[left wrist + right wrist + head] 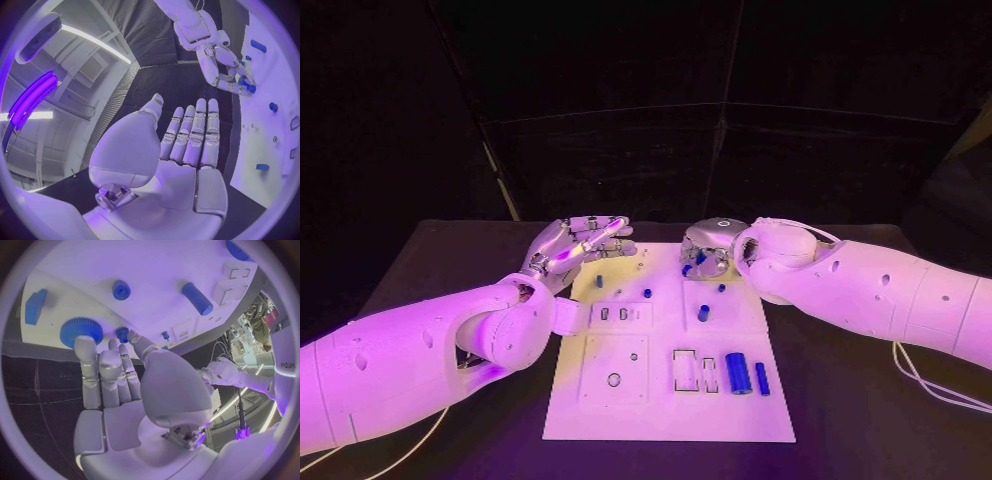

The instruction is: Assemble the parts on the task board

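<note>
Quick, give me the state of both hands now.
Left hand: open, fingers straight, holding nothing, beside the board.
Right hand: fingertips at a blue gear on the board; whether it grips cannot be told.

Both arms are smooth white shells with small dark screw holes, bulbous at the wrists. Left hand [578, 245] and right hand [708, 248]: silver, segmented fingers. Thin white cables trail beside each arm.

Right hand [708, 252] crowds task board [668, 420] far edge; left hand [578, 245] beside far-left corner; near half unobstructed.
</note>
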### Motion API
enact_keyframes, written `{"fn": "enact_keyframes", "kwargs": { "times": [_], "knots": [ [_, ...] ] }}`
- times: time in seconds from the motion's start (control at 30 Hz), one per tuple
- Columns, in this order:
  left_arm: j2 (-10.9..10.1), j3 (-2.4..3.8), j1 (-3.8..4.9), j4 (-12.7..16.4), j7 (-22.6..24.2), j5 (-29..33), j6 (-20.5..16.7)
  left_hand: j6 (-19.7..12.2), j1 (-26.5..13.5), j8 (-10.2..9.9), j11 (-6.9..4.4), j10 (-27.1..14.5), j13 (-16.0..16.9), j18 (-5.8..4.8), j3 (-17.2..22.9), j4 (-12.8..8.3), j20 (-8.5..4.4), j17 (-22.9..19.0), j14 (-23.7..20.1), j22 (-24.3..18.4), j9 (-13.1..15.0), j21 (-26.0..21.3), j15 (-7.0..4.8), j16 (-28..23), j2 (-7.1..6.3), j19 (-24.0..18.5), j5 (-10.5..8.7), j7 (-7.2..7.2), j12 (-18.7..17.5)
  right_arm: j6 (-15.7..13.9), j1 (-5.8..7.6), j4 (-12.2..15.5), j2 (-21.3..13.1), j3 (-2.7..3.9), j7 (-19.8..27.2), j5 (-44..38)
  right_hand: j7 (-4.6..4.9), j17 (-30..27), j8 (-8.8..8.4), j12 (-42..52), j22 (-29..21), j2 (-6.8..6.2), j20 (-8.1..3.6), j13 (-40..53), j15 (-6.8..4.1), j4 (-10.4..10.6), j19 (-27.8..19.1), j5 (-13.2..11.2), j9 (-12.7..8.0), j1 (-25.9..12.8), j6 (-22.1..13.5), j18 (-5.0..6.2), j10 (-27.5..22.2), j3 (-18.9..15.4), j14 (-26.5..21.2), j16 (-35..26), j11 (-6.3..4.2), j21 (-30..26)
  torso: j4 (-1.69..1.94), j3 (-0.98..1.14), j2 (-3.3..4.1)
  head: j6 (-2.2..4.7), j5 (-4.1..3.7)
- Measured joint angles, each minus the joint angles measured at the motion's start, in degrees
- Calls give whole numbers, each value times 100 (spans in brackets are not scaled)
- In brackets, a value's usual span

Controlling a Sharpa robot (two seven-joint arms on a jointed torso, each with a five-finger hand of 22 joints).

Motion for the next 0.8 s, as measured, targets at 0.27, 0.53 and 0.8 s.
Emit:
{"fn": "enact_keyframes", "kwargs": {
  "times": [0.27, 0.53, 0.8],
  "knots": [
    [0, 0, 6, 11, -12, -1, 3, 0, 0, 0, 0, 0, -5, 0, 0, 0, -17, 0, 0, 0, -6, 0, 0, 0, 0, 17, 0, 0, -7, 82, 0, -122, 79, 0, -5, -9, -8, 164, 0, 0, 220, 38, -3, 5, 0, 31, 58, -100, 0, 38, 55, 1, 76, 225, 0, 190, -7, 171, 2, -2, 12, -14, 3],
    [0, 0, 8, 35, -22, -2, 7, 0, 0, 0, 0, 0, -5, 0, 6, -25, 0, -5, 0, 4, -12, 0, 0, 0, 0, 40, 0, 0, -24, 124, 0, -175, 126, 0, -8, -12, 8, 221, 0, 0, 303, 7, -3, 5, 0, 48, 57, -134, -1, 69, 71, 2, 85, 314, 0, 254, 2, 242, 2, -5, 20, -15, 15],
    [-3, 0, 12, 31, -31, -4, 8, 0, 22, -1, 21, 20, -5, -1, -8, -39, 0, -11, -1, 4, -20, 0, 0, 0, 22, 40, 0, 0, -24, 123, 0, -213, 146, 2, -9, -13, -31, 334, 0, 0, 490, -15, -4, 4, 0, 72, 97, -134, 7, 91, 153, 2, 177, 466, 0, 391, -49, 399, 2, -8, 24, -21, 19]
  ]
}}
